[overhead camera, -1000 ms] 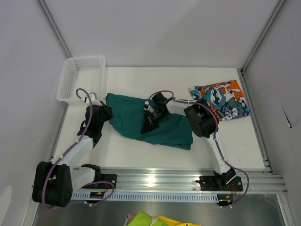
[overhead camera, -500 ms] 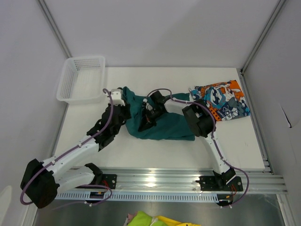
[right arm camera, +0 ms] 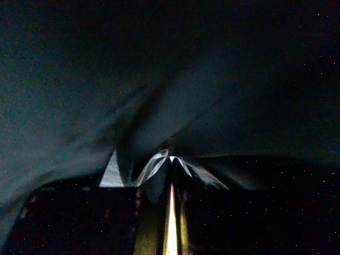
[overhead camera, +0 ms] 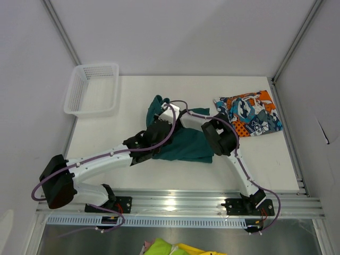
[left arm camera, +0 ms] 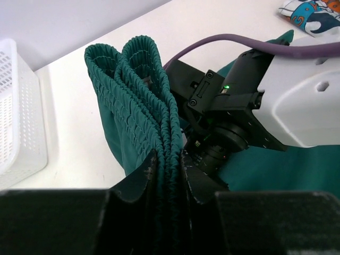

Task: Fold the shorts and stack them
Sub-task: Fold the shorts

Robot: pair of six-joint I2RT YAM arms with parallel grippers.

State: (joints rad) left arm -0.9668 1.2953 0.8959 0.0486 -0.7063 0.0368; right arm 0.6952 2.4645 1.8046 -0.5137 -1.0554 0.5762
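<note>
Left wrist: teal shorts (left arm camera: 139, 98) bunched in ribbed folds.

place: lab test cell | cue: white panel walls (overhead camera: 186, 32); aluminium mounting rail (overhead camera: 180, 204)

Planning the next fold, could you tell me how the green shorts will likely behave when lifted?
Probably floppy: the green shorts bunch in ruffles at the left claw and drape. Likely light, since a small pinch holds them up.

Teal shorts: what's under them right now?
The right gripper is on top of the teal shorts; its wrist view shows only dark fabric. It is shut. Beneath lies the white table. The left gripper pinches the waistband, outside.
</note>
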